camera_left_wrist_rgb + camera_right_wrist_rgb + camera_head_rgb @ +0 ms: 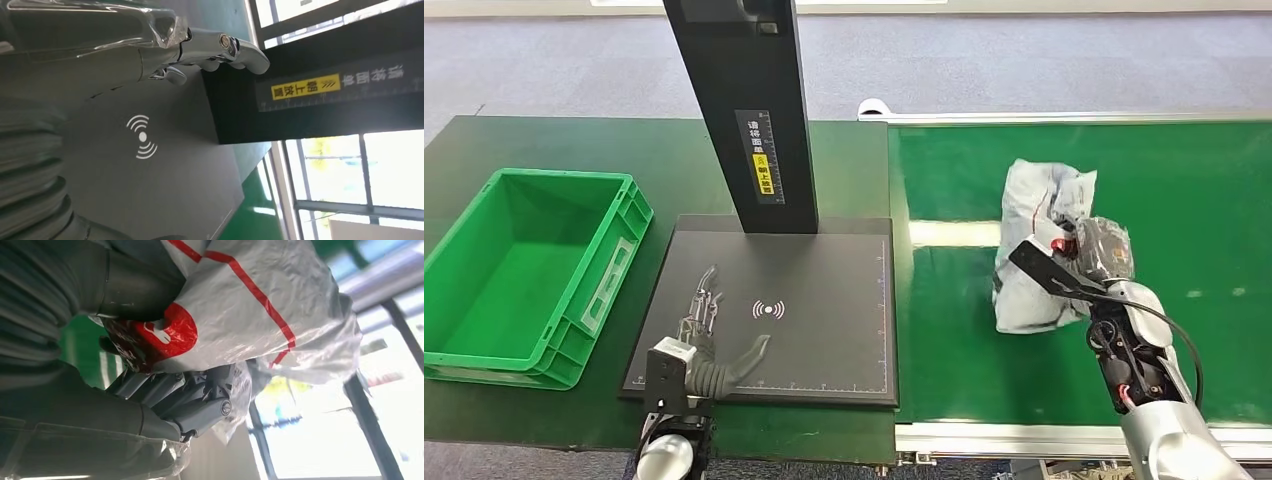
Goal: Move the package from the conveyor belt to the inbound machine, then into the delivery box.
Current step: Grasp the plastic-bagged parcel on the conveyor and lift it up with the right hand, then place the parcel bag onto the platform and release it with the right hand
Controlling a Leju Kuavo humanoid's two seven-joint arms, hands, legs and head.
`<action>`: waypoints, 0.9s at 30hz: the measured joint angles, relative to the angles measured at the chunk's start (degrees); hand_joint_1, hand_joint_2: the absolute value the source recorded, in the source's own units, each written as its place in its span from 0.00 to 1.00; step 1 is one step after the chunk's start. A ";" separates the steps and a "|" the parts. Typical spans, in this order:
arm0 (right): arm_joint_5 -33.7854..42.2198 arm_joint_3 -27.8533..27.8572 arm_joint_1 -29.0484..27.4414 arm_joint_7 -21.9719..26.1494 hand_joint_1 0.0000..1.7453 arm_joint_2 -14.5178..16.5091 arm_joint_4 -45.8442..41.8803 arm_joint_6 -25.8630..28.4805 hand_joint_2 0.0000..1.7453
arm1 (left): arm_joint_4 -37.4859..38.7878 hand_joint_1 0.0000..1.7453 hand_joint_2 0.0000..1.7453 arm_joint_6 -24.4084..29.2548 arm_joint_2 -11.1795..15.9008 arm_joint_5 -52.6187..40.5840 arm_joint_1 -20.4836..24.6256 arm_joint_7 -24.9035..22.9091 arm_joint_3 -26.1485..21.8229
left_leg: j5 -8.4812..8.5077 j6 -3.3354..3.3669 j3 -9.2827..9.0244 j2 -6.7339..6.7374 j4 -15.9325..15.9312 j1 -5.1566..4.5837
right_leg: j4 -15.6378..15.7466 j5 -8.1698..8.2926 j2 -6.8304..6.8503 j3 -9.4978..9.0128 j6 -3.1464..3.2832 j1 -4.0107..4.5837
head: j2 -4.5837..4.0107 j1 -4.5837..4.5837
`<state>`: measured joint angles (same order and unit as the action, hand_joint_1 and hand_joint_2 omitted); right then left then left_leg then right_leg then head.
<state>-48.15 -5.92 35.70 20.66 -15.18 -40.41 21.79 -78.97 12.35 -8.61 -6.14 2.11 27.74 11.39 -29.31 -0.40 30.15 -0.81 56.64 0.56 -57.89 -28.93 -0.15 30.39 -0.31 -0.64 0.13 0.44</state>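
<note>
The package point(1036, 245) is a crumpled white plastic bag with red markings, and it lies on the green conveyor belt point(1204, 180) at the right. My right hand point(1096, 252) grips its near right side. Up close, the bag point(260, 305) fills the space between thumb and fingers point(190, 400). The inbound machine is a flat black scan pad point(824, 280) with a white signal mark point(768, 309) and a black post point(746, 110). My left hand point(714, 340) hovers open above the pad's near left part, fingers point(220, 47) stretched flat. The green delivery box point(524, 270) stands empty at the left.
A dark green table point(554, 140) carries the box and the scan pad. The belt's silver frame point(1024, 440) runs along the near edge at the right. The post carries a yellow label point(306, 86).
</note>
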 joint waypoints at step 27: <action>-3.90 -26.73 -7.48 5.37 1.00 11.47 -19.38 0.88 1.00 | 2.99 0.00 1.00 -1.59 0.90 3.76 5.60 1.58 0.22 | 0.06 -0.05 0.14 0.14 -0.02 0.02 | -0.04 0.01 -0.11 0.18 0.01 0.04 | 0.00 -0.02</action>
<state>-52.05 -32.65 28.22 26.03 -3.71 -59.78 22.67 -75.99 10.76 -7.72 -2.39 7.72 29.32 11.61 -29.25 -0.44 30.29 -0.67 56.61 0.58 -57.93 -28.92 -0.27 30.57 -0.30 -0.60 0.13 0.43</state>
